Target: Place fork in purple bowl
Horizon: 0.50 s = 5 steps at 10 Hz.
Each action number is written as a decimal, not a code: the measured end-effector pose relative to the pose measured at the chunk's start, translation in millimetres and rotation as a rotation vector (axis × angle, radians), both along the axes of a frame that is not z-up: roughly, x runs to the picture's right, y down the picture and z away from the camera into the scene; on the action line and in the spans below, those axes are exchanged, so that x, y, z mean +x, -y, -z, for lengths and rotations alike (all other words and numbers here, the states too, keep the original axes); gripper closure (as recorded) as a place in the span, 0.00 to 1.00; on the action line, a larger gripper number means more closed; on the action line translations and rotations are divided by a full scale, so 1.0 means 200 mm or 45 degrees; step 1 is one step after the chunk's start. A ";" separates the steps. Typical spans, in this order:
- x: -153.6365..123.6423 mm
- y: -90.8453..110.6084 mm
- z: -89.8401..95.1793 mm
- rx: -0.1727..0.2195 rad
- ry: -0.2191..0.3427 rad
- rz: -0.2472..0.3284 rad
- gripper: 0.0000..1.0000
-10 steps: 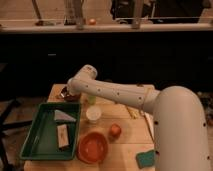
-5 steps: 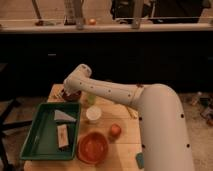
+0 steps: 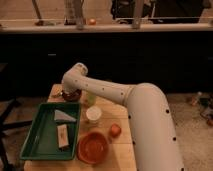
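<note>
Gripper [image 3: 64, 93], at the far left corner of the table, sits right over the purple bowl [image 3: 71, 95] with its fingers pressed together; whether the fork is pinched between them cannot be made out, and the fork itself does not show anywhere. Compared with a second ago, the big white arm [image 3: 120, 97] has swung further across, its bulky rear section now filling less of the right side, while the wrist has settled lower toward the bowl. That suggests the carry is over and the drop into the bowl is the step at hand; with the fingers not yet parted, the fork is probably not released.

On the wooden table [image 3: 120, 150], the green tray [image 3: 35, 142] lies at the left with two pieces in it. Just beside it sits the orange bowl [image 3: 93, 148], then the white cup [image 3: 93, 115], and a small orange fruit [image 3: 115, 130].
</note>
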<state>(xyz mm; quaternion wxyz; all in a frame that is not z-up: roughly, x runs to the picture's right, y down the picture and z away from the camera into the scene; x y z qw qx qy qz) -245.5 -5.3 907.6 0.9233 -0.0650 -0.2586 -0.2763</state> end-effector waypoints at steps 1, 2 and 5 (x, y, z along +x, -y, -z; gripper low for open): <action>0.02 0.02 -0.04 -0.002 -0.013 -0.001 1.00; 0.02 0.03 -0.05 -0.010 -0.019 -0.005 1.00; 0.05 0.04 -0.07 -0.021 -0.034 -0.012 1.00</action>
